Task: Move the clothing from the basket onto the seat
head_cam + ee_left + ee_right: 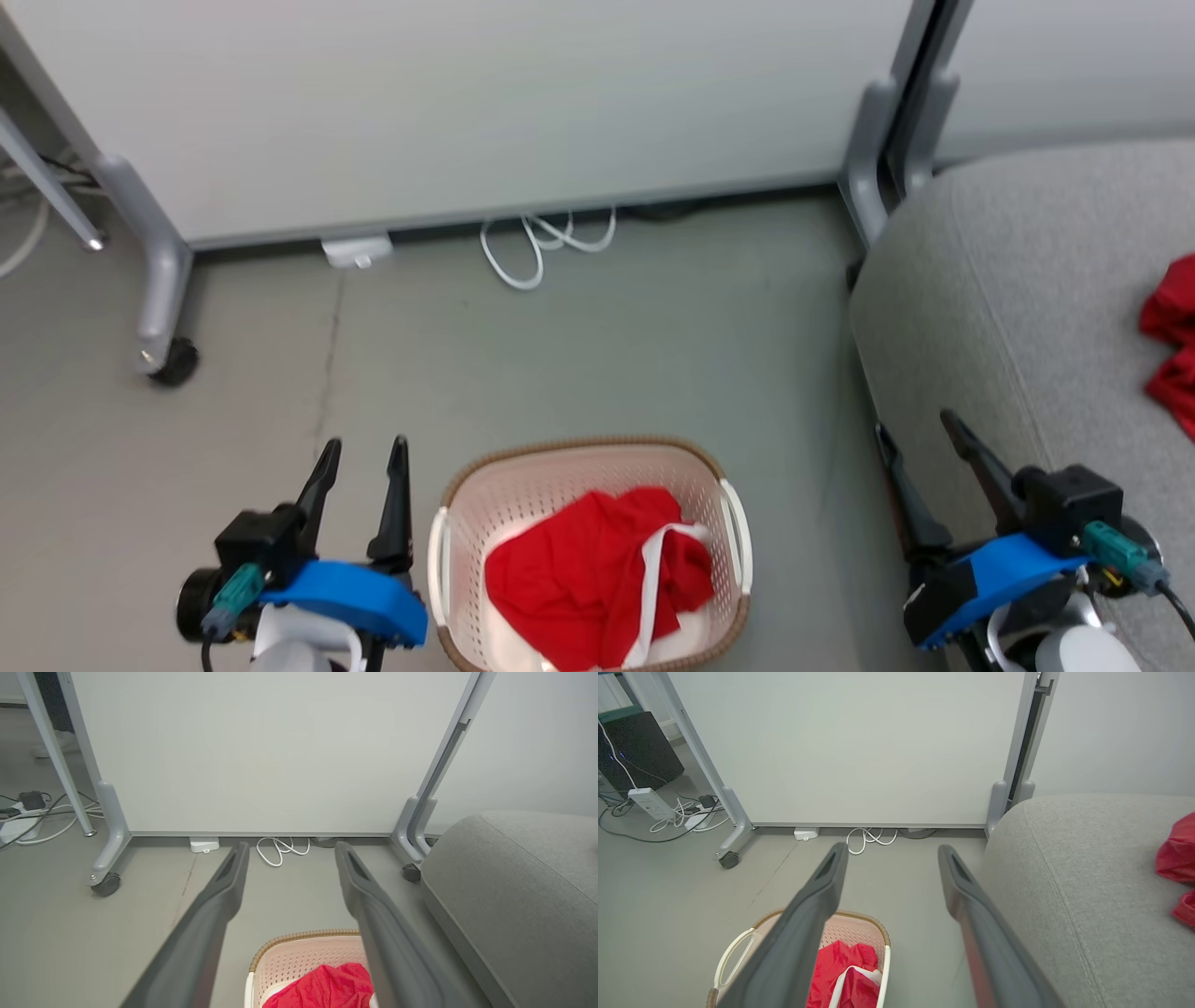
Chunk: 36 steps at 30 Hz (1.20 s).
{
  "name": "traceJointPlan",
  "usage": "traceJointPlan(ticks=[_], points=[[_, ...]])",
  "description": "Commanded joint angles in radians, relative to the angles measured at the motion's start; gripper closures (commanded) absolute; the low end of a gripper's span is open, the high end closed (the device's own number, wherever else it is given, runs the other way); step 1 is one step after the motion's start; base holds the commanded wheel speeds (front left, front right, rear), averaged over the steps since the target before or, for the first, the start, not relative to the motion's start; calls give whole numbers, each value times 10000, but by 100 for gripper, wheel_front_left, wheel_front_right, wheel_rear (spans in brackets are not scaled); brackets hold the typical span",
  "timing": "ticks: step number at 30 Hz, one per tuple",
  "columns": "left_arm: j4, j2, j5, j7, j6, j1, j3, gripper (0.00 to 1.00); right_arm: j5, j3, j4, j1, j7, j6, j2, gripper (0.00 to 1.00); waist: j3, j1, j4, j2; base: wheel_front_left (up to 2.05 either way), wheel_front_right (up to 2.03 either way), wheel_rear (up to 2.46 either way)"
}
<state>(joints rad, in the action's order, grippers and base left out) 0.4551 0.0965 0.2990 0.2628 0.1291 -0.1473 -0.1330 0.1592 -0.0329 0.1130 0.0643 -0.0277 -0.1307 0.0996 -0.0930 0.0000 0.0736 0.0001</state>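
Observation:
A crumpled red garment [593, 583] with white trim lies inside the cream basket [583, 459], which stands on the floor at the bottom centre of the head view. The garment [838, 970] and basket [733, 952] also show low in the right wrist view. Another red garment [1172, 345] rests on the grey seat [1018, 280] at the right. My left gripper [359, 450] hangs open just left of the basket, holding nothing. Over the seat's front corner my right gripper [920, 431] is open too, with nothing between its fingers.
A white partition panel [448, 103] on grey wheeled legs [159, 280] stands behind the basket. A coiled white cable [541, 243] and a small white box [357, 250] lie at its foot. More cables and a power strip [647, 802] sit far left.

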Motion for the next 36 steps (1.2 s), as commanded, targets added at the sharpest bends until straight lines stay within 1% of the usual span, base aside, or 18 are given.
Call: traceJointPlan(ticks=[1, 10, 18, 21, 24, 30, 36], points=[[63, -28, 41, 31, 15, -353, -94, 0, -77, -58, -77, 292, -41, -1, 111, 0, -901, 0, -431, -1, 0, 0, 0], [850, -177, 186, 31, 16, -1818, -812, 0, -137, -409, -267, 1228, -209, -1, 217, 0, -2977, 0, -1217, -1, 0, 0, 0], [2215, 56, 38, 31, 16, -3236, -2187, 0, -194, -652, -474, 1818, -343, -1, 254, 0, -4304, 0, -1727, -1, 0, 0, 0], [2886, 242, 36, 29, 16, -3779, -3052, 0, -190, -749, -507, 1972, -431, -1, 202, 0, -4698, 0, -1911, -1, 0, 0, 0], [3609, 478, -33, 24, 16, -4371, -4241, 0, -219, -852, -517, 2112, -506, -1, 132, 0, -5071, 0, -2125, -1, 0, 0, 0], [4682, 855, 354, -342, 11, -5560, -6378, 0, -192, -1125, -533, 2492, -685, -1, -13, 0, -5874, 0, -2650, -1, 0, 0, 0], [5400, 1222, 888, -691, 11, -6551, -7939, 0, -76, -1365, -404, 2745, -957, -1, -220, 0, -6558, 0, -3215, -1, 0, 0, 0]])
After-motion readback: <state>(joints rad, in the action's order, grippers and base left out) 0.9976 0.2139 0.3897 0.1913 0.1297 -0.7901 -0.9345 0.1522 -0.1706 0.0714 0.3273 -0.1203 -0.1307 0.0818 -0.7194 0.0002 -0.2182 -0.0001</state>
